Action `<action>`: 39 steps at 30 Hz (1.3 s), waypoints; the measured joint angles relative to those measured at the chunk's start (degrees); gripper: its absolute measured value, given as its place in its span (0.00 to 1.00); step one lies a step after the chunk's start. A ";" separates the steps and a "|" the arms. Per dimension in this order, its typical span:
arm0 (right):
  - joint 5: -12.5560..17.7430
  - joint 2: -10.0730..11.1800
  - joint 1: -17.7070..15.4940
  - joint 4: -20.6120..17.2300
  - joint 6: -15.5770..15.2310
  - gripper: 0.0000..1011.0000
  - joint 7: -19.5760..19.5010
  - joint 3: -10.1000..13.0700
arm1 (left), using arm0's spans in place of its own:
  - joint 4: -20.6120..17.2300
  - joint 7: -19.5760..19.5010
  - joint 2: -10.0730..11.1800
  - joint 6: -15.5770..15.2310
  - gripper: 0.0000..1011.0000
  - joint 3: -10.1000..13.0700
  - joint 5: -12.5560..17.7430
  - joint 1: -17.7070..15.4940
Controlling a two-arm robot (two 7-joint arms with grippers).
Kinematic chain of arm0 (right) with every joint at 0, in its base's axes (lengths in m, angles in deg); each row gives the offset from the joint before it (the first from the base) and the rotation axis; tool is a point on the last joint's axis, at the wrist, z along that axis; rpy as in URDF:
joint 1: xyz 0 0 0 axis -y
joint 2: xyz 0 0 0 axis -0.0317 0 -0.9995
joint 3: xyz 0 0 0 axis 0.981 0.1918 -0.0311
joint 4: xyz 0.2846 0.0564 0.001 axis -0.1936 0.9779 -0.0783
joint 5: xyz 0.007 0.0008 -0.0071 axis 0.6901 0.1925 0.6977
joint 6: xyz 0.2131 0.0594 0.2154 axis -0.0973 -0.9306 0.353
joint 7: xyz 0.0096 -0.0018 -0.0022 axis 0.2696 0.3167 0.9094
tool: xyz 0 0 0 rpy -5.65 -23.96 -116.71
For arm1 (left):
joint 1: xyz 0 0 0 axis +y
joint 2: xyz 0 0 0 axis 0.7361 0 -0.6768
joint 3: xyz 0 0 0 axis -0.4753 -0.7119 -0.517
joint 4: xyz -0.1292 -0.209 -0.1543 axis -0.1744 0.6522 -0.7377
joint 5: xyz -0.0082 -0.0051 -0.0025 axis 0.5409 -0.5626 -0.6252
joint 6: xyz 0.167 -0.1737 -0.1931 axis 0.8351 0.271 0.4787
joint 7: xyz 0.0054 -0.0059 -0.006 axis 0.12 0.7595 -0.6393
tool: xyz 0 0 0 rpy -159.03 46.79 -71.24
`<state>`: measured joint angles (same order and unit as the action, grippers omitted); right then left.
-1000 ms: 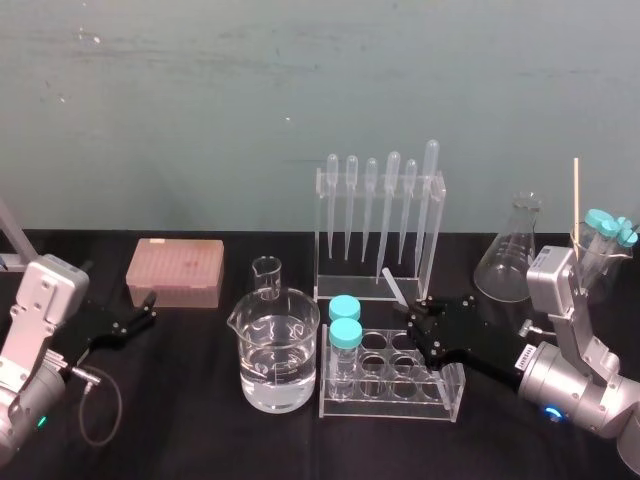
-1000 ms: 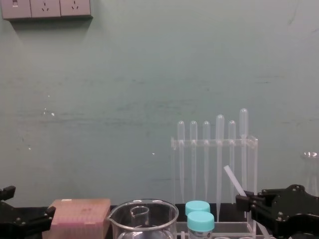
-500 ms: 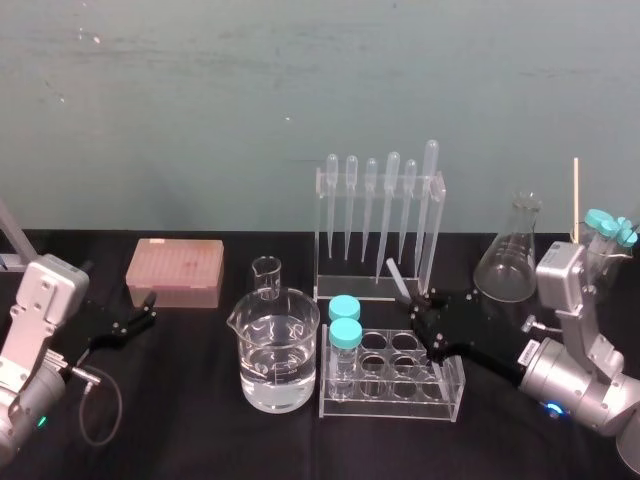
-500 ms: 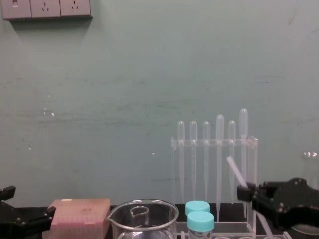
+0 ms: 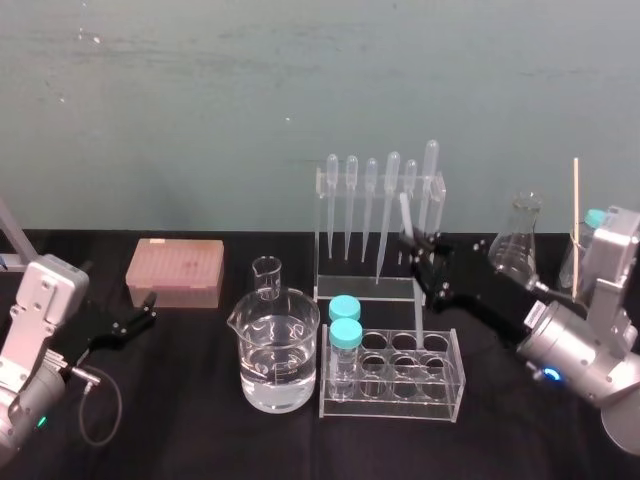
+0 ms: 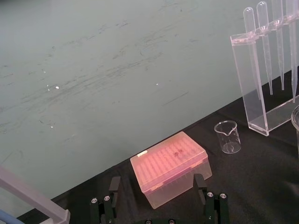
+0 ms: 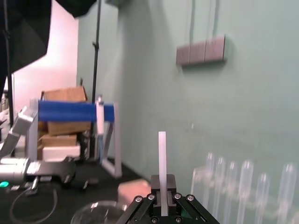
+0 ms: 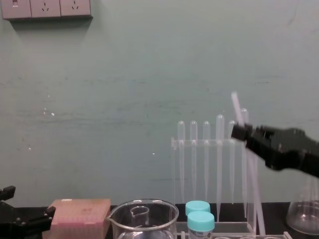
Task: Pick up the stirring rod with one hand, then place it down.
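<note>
Altogether six bulb-topped pipettes [image 5: 351, 200] hang in one clear acrylic pipette rack [image 5: 321, 235] at the back of the black table [image 5: 190, 430]. In front stand two beakers: the large beaker [image 5: 278, 350] is about half full of clear liquid, and the small beaker [image 5: 266, 277] just behind it looks empty. One clear test tube rack [image 5: 445, 385] holds two teal-capped tubes [image 5: 346, 334] at its left end; its other holes are unfilled. A single Erlenmeyer flask [image 5: 517, 245] on the right seems empty, and one pink tip box [image 5: 175, 272] sits on the left.

The right gripper [image 5: 412, 238] is up in front of the pipette rack, its jaws pinched on the one stirring rod [image 5: 417, 310]. It holds the rod near its top, almost upright and slightly tilted, with the lower end down at the test tube rack; whether it sits in a hole I cannot tell.

The left gripper [image 6: 156, 184] rests low at the left near the tip box, jaws spread wide, holding nothing.
</note>
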<state>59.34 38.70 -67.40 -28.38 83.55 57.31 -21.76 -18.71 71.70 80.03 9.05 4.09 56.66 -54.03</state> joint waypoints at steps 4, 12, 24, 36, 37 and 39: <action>-3.85 -0.69 0.06 0.18 7.04 0.07 -0.76 1.51 | 0.00 0.00 0.00 0.00 0.99 0.00 0.00 0.00; -7.64 -1.03 -0.41 3.43 13.98 0.07 -1.36 3.55 | 0.00 0.00 0.00 0.00 0.99 0.00 0.00 0.00; -7.46 -0.71 -1.34 4.07 13.64 0.07 -1.36 4.54 | 0.00 0.00 0.00 0.00 0.99 0.00 0.00 0.00; -7.39 -0.76 -1.17 3.99 13.52 0.07 -1.35 4.33 | 0.00 0.00 0.00 0.00 0.99 0.00 0.00 0.00; -7.39 -0.76 -1.17 3.99 13.52 0.07 -1.35 4.32 | 0.00 0.00 0.00 0.00 0.99 0.00 0.00 0.00; -7.39 -0.77 -1.16 3.97 13.51 0.07 -1.35 4.31 | 0.00 0.00 0.00 0.00 0.99 0.00 0.00 0.00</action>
<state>51.95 37.92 -68.55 -24.41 97.06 55.96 -17.45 -18.71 71.70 80.03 9.05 4.09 56.67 -54.03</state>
